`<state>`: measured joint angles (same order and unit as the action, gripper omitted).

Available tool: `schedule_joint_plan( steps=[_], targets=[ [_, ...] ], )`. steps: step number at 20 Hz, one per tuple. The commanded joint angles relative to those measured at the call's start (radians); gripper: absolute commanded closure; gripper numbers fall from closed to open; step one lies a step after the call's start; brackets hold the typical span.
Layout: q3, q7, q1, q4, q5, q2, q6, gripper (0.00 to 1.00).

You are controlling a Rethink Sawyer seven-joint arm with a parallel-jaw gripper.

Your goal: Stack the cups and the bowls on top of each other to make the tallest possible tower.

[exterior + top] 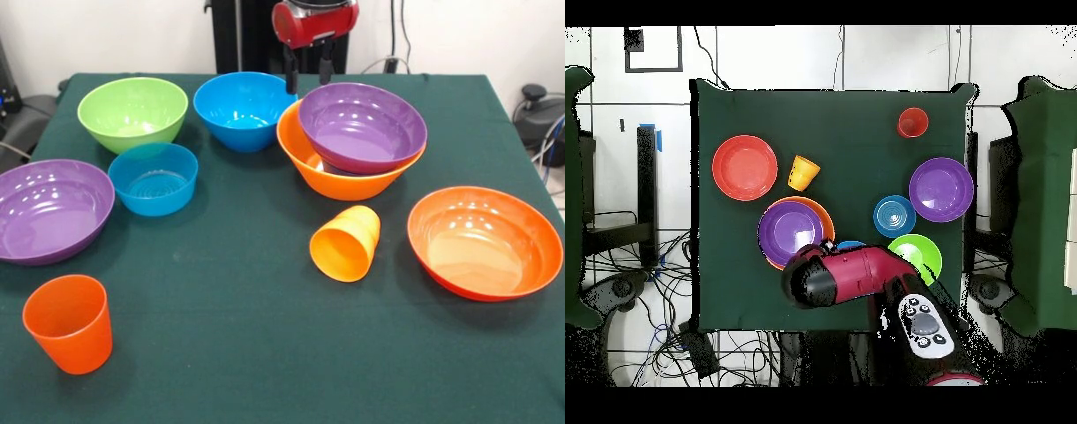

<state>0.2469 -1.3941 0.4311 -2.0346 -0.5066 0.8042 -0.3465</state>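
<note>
My gripper (308, 84) hangs open and empty over the far rim of the large yellow-orange bowl (331, 179), between the medium blue bowl (244, 109) and a purple bowl (362, 126). That purple bowl rests tilted inside the yellow-orange one. The yellow-orange cup (346, 243) lies on its side in front of them. The red-orange cup (69, 323) stands upright at the near left. A second purple bowl (48, 210), a small translucent blue bowl (154, 179), the lime green bowl (132, 112) and the wide red-orange bowl (484, 241) stand singly on the cloth.
The table is covered by a dark green cloth (247, 353). In the overhead view the red arm (850, 278) covers most of the medium blue bowl and hides the gripper. Cables and a black stand lie beyond the table's edges.
</note>
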Motion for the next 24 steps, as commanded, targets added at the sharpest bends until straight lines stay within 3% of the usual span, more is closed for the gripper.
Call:
schedule_joint_plan(
  steps=[1, 9, 24],
  targets=[
    [0.088, -0.031, 0.029, 0.022, 0.067, 0.076, -0.121, 0.00],
    [0.120, 0.008, 0.060, 0.014, 0.108, 0.128, -0.185, 0.00],
    [0.113, 0.034, 0.103, 0.077, 0.051, 0.017, -0.155, 0.00]
  ],
)
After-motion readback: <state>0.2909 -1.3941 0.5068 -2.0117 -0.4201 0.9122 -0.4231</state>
